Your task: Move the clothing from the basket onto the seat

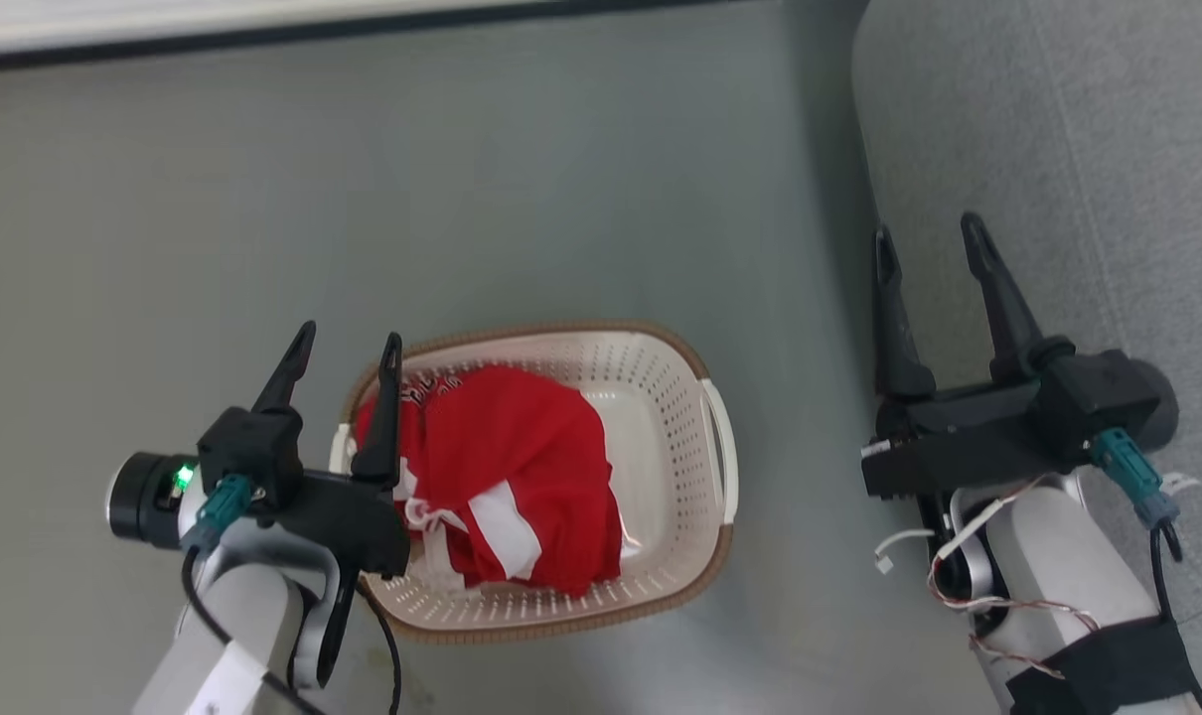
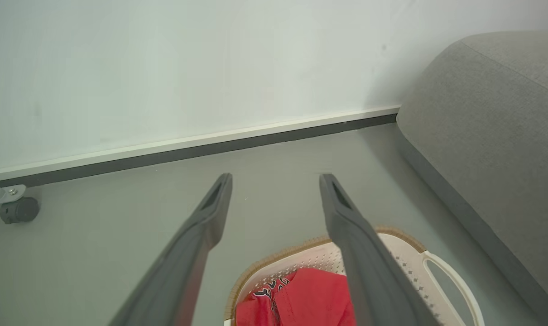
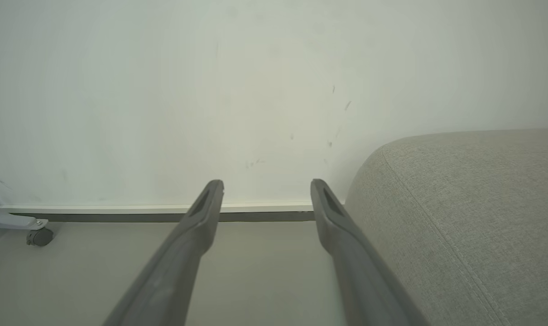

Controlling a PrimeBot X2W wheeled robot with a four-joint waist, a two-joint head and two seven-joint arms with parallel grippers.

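Note:
The red clothing [image 1: 517, 462] with white stripes lies bunched in the left half of the cream basket [image 1: 680, 397], which stands on the floor. My left gripper [image 1: 351, 343] hovers open over the basket's left rim, nothing between its fingers. In the left wrist view the clothing [image 2: 310, 299] and the basket [image 2: 410, 262] show at the bottom, below my left gripper [image 2: 276, 181]. The grey seat [image 1: 1088, 149] fills the right side. My right gripper [image 1: 929, 238] stands open over the seat's left edge, empty. In the right wrist view the right gripper [image 3: 267, 188] points at the wall, the seat [image 3: 473, 203] to its right.
Bare grey floor [image 1: 462, 199] spreads around the basket, between it and the seat. A white wall with a dark baseboard [image 2: 188, 151] runs along the far side. A caster wheel [image 2: 19, 209] of some frame stands by the wall at the left.

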